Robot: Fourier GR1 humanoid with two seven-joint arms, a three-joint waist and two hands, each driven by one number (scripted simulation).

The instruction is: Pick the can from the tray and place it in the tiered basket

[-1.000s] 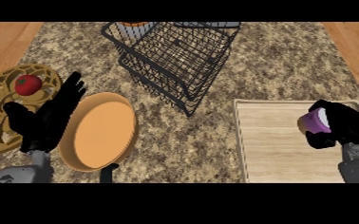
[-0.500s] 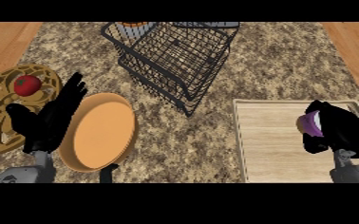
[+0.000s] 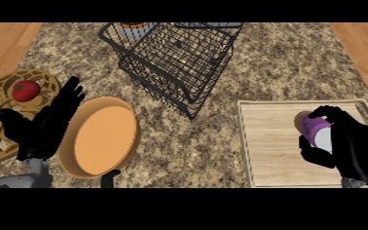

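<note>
While held: small purple cylindrical can w/ pale side (image 3: 313, 129) sat over light wooden tray (image 3: 277, 146), near its middle.
Axis: can's long axis ran diagonally in view, tan end toward black wire tiered basket (image 3: 176, 61).
Right hand (image 3: 345, 143): black fingers curled round can, forearm entering from lower edge.
Left hand (image 3: 46, 124): fingers straight, resting beside round orange-tan pan (image 3: 101, 136).

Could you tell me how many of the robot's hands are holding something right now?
1. The right hand is curled round the purple can over the wooden tray. The left hand rests open beside the orange pan, holding nothing.
</note>
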